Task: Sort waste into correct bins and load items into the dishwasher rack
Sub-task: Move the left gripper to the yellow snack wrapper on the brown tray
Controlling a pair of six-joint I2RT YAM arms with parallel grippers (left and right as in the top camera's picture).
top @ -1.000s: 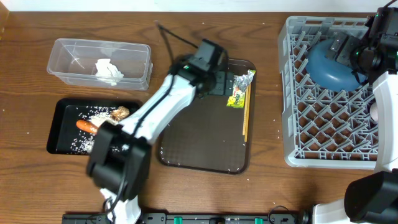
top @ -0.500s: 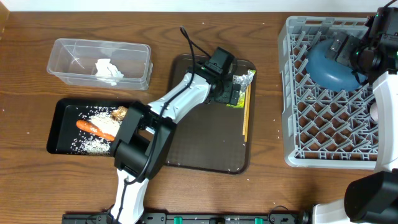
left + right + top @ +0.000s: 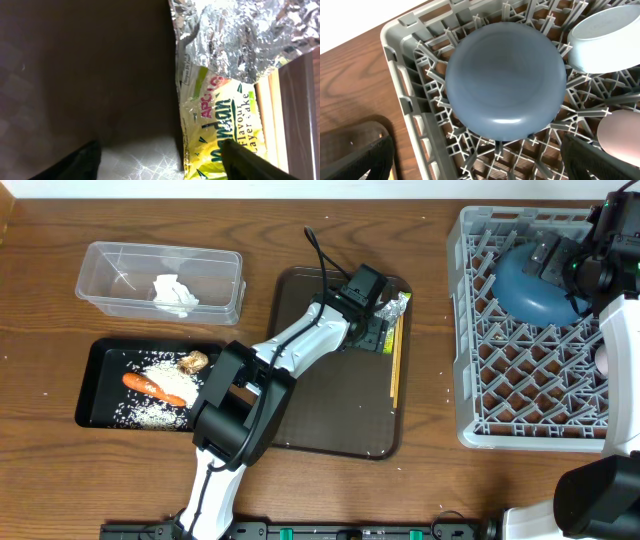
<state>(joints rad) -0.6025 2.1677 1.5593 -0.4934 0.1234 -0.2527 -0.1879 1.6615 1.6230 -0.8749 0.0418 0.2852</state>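
The shiny green-silver wrapper (image 3: 392,312) lies at the back right of the brown serving tray (image 3: 330,410), beside the wooden chopsticks (image 3: 395,375). My left gripper (image 3: 375,330) hovers low over it. In the left wrist view the gripper (image 3: 160,162) is open, astride the wrapper's (image 3: 220,125) left edge, with one finger (image 3: 250,162) over the green print. My right gripper (image 3: 477,160) stands open above the blue dish (image 3: 505,85), which sits in the dishwasher rack (image 3: 465,330). The carrot (image 3: 155,385), brown lump (image 3: 193,361) and rice (image 3: 150,412) lie in the black tray (image 3: 95,365). The napkin (image 3: 175,293) is in the clear tub (image 3: 115,265).
A pale bowl (image 3: 605,40) and another pale round piece (image 3: 622,135) sit in the rack (image 3: 405,100) by the blue dish (image 3: 530,285). The chopsticks (image 3: 272,115) lie just right of the wrapper. The left arm stretches diagonally across the serving tray (image 3: 75,60).
My left gripper has swung right and come down over the wrapper, and its fingers have drawn slightly closer. The right arm has not moved.
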